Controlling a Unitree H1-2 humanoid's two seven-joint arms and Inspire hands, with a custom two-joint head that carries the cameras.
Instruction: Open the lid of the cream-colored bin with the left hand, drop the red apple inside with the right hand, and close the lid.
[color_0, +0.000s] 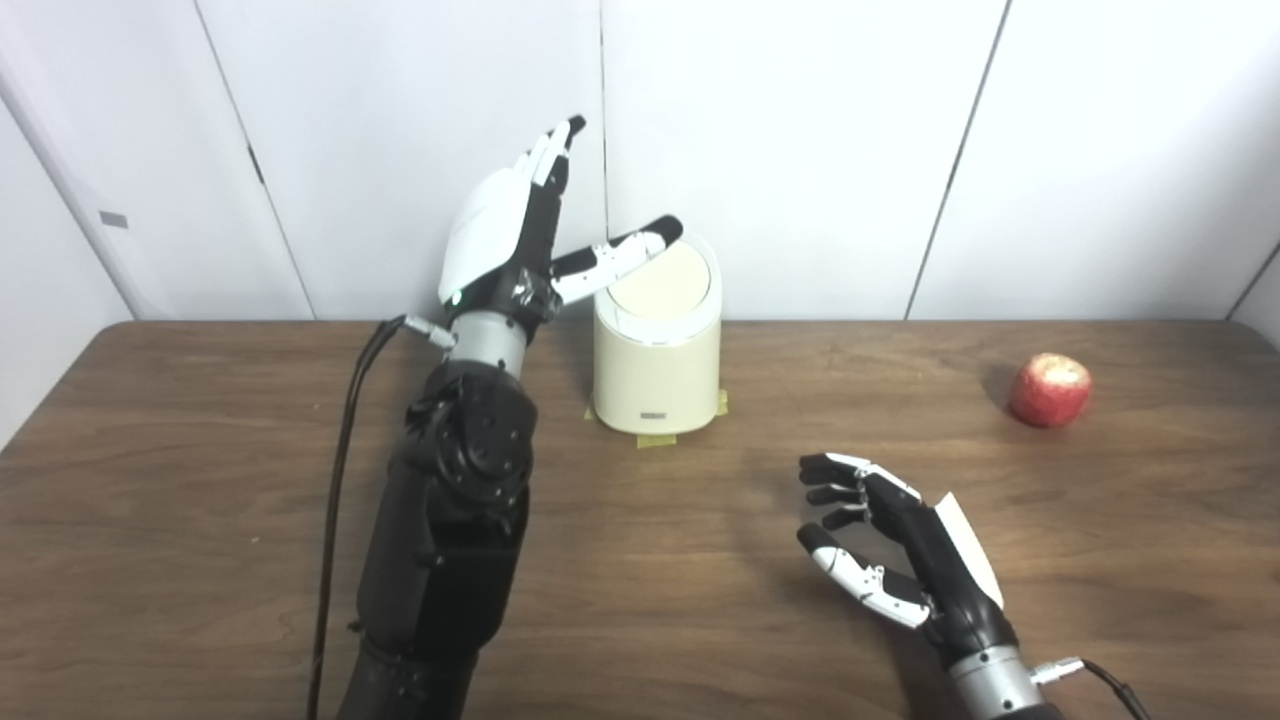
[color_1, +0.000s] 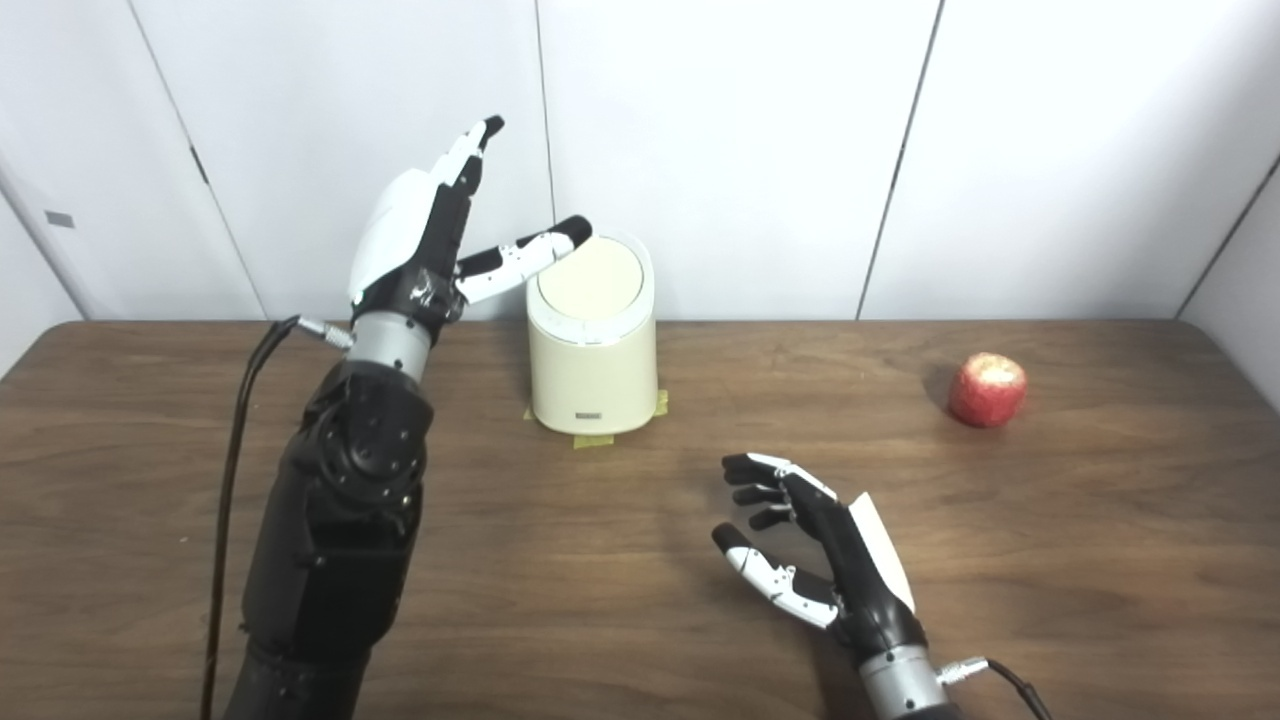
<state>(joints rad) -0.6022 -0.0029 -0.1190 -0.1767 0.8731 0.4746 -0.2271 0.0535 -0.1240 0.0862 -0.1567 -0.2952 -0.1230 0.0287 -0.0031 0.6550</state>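
Nothing is done yet: the lid (color_0: 662, 283) is closed, the apple (color_0: 1049, 390) lies apart, and the left hand (color_0: 520, 235) is spread and the right hand (color_0: 890, 545) half-curled, both empty.

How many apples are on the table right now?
1. The single red apple sits on the wooden table toward the far right, well apart from the cream-colored bin and from the right hand. Whether the closed bin holds another cannot be seen.
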